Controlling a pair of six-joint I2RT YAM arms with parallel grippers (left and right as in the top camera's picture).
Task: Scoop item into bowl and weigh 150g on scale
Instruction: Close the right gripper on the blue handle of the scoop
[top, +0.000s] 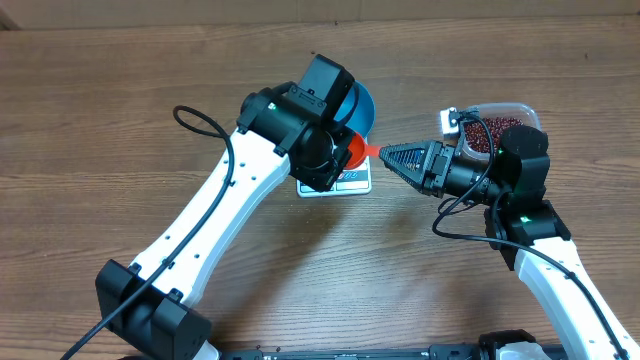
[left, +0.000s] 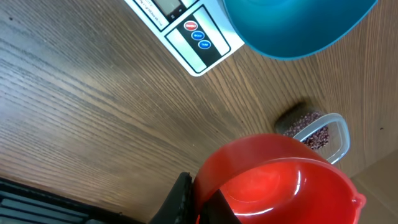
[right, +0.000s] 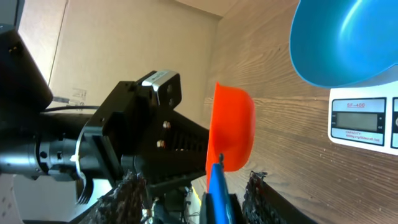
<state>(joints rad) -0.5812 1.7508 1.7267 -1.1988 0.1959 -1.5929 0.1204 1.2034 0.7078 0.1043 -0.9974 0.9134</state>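
**Overhead:** The left arm (top: 230, 190) reaches across the wooden bench (top: 110, 120) to its middle. An orange-red scoop (top: 357, 150) shows at the arm's tip, just beside the blue bowl (top: 362, 105), which sits on the white scale (top: 345, 183). The right fingers (top: 405, 158) point at the scoop from the other side. The dark red beans (top: 485, 135) lie in a clear tub (top: 520, 112) next to the right arm (top: 560, 260), well apart from the bowl.

**Left wrist:** The left fingers (left: 181, 202) are pressed together on the rim of the scoop (left: 280, 180), holding it above the bench. Beyond it are the scale (left: 193, 34), the bowl (left: 298, 25) and the tub (left: 339, 134) of beans (left: 314, 134).

**Right wrist:** The right fingers (right: 132, 199) stand spread on either side of the scoop's blue handle (right: 217, 186), with a gap showing on each side. The scoop (right: 233, 130) hangs on its side off the left arm (right: 143, 143). The bowl (right: 348, 43) sits on the scale (right: 364, 118) to the right.
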